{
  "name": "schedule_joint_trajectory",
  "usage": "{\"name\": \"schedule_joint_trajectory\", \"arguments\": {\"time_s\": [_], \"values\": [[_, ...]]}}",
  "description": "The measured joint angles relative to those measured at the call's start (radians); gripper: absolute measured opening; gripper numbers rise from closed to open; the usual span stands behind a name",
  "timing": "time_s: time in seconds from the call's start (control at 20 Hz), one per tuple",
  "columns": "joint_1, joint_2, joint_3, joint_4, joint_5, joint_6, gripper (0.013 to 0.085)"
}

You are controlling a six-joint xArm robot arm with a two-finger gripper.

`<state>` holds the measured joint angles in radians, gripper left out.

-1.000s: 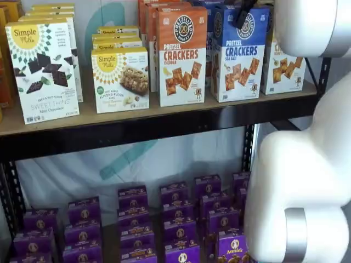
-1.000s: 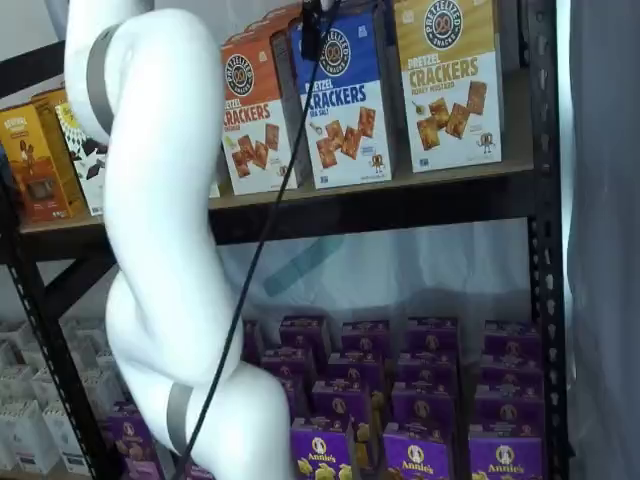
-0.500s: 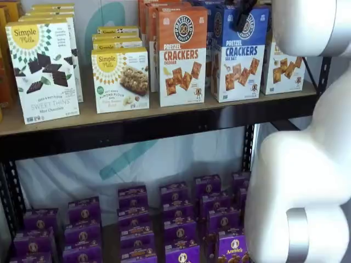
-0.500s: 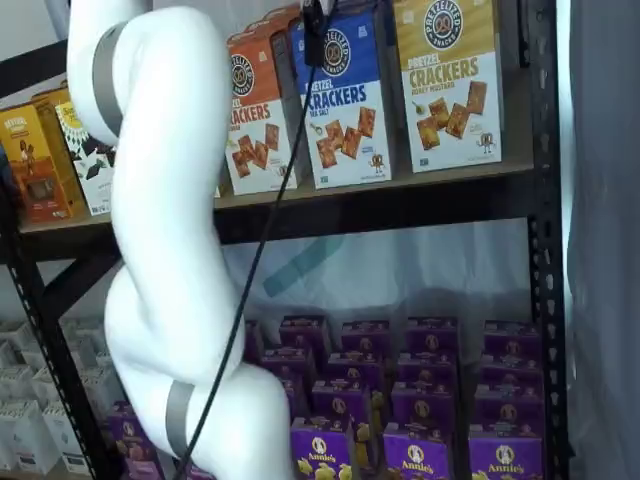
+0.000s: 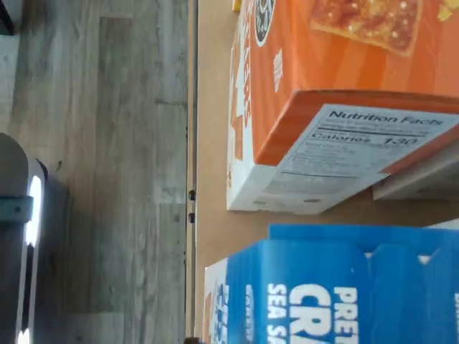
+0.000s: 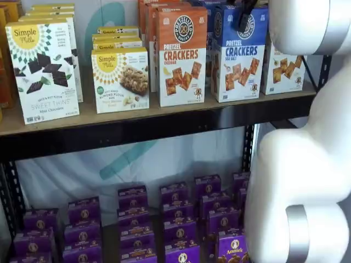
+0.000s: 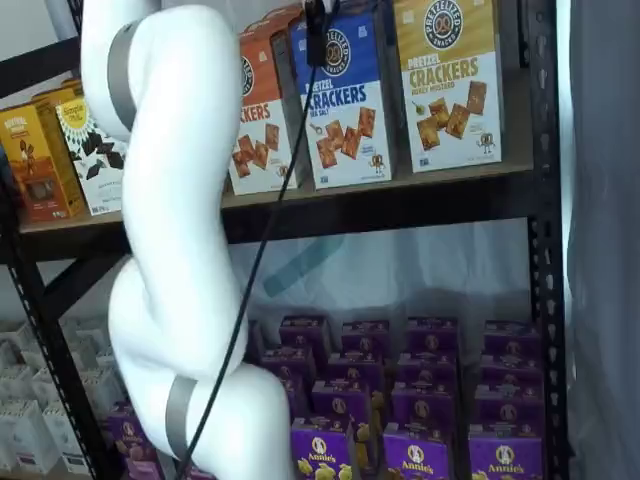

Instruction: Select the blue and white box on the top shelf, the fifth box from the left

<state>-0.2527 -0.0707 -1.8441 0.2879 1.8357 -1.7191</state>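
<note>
Blue and white box (image 6: 239, 55) is stood beside the orange box (image 6: 182, 55). The pincer (image 6: 244, 16) should be lowered straight over its top only. Whether the pincer is wide or narrow cannot be told.

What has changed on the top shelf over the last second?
Only the arm moved: in a shelf view its white links drifted right, covering more of the orange box. The black pincer stays over the blue and white box, nothing grasped. Boxes on the top shelf are unmoved.

The top shelf (image 6: 164, 118) is the worktop: along its front edge stand the blue and white box (image 6: 238, 55) (toward the right end) and an orange-topped cracker box (image 6: 181, 55) beside it.
</note>
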Motion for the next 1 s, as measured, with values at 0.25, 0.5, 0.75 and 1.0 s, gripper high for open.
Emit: {"name": "schedule_joint_trajectory", "arguments": {"time_s": [0.25,0.5,0.75,1.0], "values": [[0.0,0.003,-0.007,-0.002,0.009,0.001,0.077],[-0.002,-0.001,-0.001,0.0,0.006,-0.001,0.069],[-0.005,-0.002,-0.001,0.004,0.008,-0.002,0.069],[-0.007,-0.006,0.002,0.007,0.008,-0.003,0.057]]}}
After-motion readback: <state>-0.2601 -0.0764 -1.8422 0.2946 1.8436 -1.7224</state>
